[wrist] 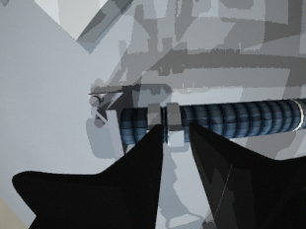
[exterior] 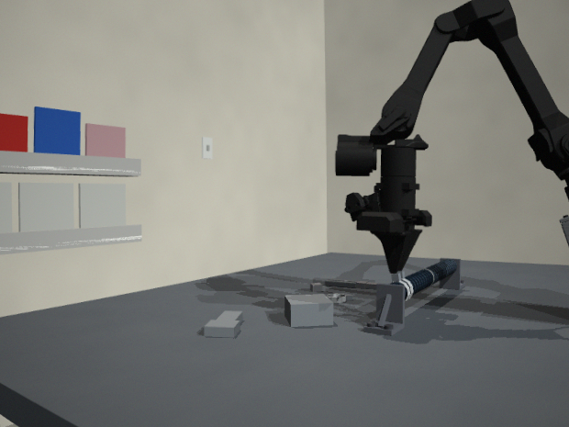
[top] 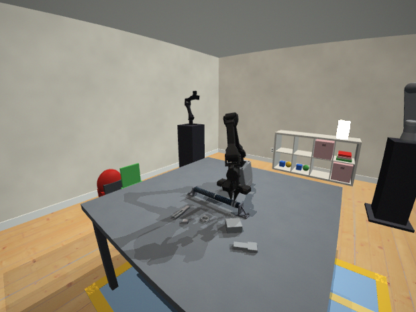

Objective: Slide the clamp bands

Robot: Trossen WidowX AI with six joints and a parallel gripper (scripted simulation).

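Observation:
The dark blue ribbed hose (top: 208, 193) (exterior: 419, 279) (wrist: 237, 119) runs straight between two grey end brackets. Two steel bands sit close together near one bracket (exterior: 391, 304) (wrist: 116, 132): the outer band (wrist: 154, 114) is nearer that bracket, and the inner band (wrist: 174, 114) is just beside it with a narrow gap. A thin white ring (wrist: 298, 114) (exterior: 430, 274) circles the hose farther along. The mender is hidden inside. My gripper (top: 233, 199) (exterior: 396, 272) (wrist: 175, 129) points down, slightly open, with its fingertips either side of the inner band's raised part; it does not look clamped.
A grey box (top: 233, 225) (exterior: 310, 310) and a stepped block (top: 245, 246) (exterior: 223, 325) lie on the table beyond the near bracket. A small loose ring (top: 204, 217), a small piece (top: 184, 221) and a long tool (top: 180, 212) lie beside the hose. The far bracket (exterior: 456, 275) stands at its other end.

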